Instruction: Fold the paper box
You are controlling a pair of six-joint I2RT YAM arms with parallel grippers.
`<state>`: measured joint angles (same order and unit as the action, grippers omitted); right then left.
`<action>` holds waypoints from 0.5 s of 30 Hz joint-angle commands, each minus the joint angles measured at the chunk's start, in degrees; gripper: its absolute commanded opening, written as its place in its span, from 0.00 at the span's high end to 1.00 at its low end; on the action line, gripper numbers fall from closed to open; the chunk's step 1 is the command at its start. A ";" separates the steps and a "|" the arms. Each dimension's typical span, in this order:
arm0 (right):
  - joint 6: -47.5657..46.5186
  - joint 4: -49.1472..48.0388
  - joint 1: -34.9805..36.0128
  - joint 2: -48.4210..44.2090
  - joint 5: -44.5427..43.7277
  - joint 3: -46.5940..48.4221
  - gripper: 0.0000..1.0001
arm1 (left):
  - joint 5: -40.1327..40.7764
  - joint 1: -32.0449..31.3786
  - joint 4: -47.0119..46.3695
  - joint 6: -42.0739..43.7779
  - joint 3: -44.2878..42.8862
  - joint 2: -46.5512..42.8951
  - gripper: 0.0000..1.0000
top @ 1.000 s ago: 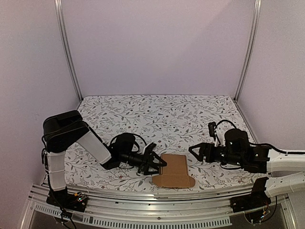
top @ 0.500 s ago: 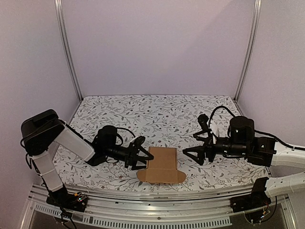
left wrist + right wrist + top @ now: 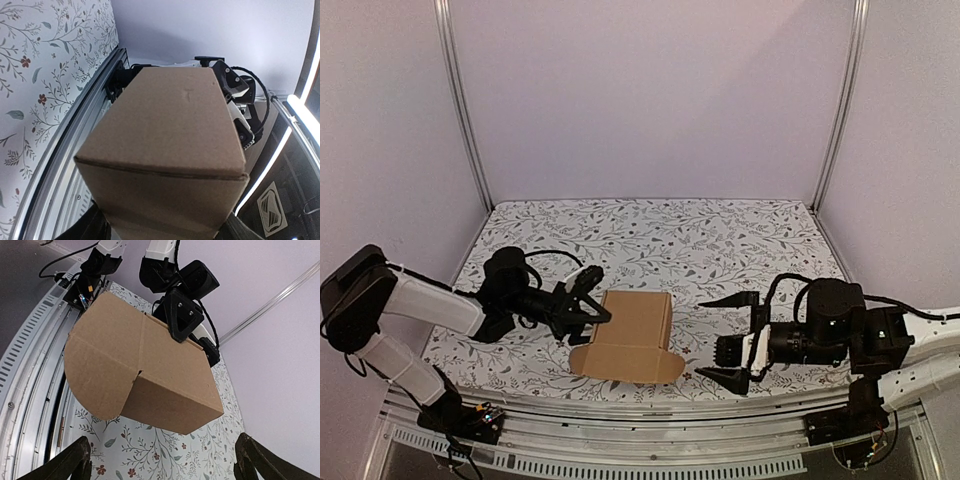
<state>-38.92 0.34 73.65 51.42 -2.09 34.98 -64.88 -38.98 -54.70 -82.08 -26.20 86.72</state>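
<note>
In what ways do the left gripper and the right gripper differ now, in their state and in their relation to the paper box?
The left gripper is closed on the left edge of the paper box; the right gripper holds nothing. The left gripper touches the box, while the right gripper stands apart from it, its jaws spread wide. Both are black and point toward the box.

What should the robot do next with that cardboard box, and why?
Probably bring the right gripper in toward the paper box and close on its right side. The left gripper holds the box's left edge alone, the right one hangs wide open, apart from it, and the rounded flap sticks out unfolded.
</note>
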 commanded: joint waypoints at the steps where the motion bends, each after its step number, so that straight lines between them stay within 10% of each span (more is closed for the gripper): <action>1: -20.41 -8.23 9.14 2.61 -21.05 -0.61 0.01 | -5.46 1.01 9.35 5.14 0.84 -5.06 0.40; 15: -52.74 -27.40 19.32 15.37 -32.82 -1.09 0.01 | -10.53 0.93 27.34 14.58 -2.07 -13.60 0.40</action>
<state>-83.57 -20.80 91.44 64.53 -31.35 33.56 -73.32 -38.68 -35.68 -72.53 -26.13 75.31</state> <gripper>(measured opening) 0.989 0.599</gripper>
